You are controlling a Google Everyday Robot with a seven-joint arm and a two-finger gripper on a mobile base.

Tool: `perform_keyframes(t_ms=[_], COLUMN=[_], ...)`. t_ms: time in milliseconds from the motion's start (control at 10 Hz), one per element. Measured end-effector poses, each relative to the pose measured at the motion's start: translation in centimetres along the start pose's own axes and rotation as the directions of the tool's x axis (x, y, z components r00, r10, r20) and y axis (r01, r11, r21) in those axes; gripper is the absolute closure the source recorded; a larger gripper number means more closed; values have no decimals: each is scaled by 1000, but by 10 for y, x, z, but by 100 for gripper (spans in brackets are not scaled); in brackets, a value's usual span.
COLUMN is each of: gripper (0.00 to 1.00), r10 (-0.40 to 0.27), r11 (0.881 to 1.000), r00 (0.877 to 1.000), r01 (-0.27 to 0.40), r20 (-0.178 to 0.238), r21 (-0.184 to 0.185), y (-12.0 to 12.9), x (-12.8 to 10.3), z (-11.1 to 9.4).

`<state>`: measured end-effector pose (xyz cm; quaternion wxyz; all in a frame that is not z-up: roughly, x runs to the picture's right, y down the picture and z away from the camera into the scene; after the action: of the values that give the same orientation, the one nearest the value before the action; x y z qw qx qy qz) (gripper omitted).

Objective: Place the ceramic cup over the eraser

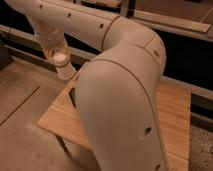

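Above the far left corner of the wooden table (57, 117), the gripper (61, 64) hangs at the end of the arm's wrist, which comes down from the upper left. Its fingers are closed on the ceramic cup (61, 58). The cup is up in the air and touches nothing else; its pale round face is turned toward me, and I cannot tell exactly how it is tilted. The eraser (72, 96) lies on the table, lower than the cup and a little to the right, apart from it. I see only a narrow dark strip of the eraser, because the big cream-coloured arm (120, 115) stands in front and hides the rest. This arm fills the middle of my view and covers most of the table top; bare wood shows only at the left of it and at the right. A grey speckled floor (20, 130) is under the table on the right side. Behind the table a pale rail (185, 86) runs across a dark background.
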<state>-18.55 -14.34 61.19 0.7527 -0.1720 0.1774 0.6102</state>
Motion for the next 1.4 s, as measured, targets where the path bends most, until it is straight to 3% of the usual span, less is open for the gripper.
perform_keyframes(t_ms=[100,400,800,1400], gripper=[100,100,100,100], r10=[-12,7,40,17], r11=[1000,999,997,997], r00=[999,995,997,1000], r01=[12,-2,-35,-15], r20=[53,99,63,24], r21=[-7,-43,-75,-76], y=[-6,-22,-29,-3], x=[-7,-6,9,17], z=[-2,7,35,55])
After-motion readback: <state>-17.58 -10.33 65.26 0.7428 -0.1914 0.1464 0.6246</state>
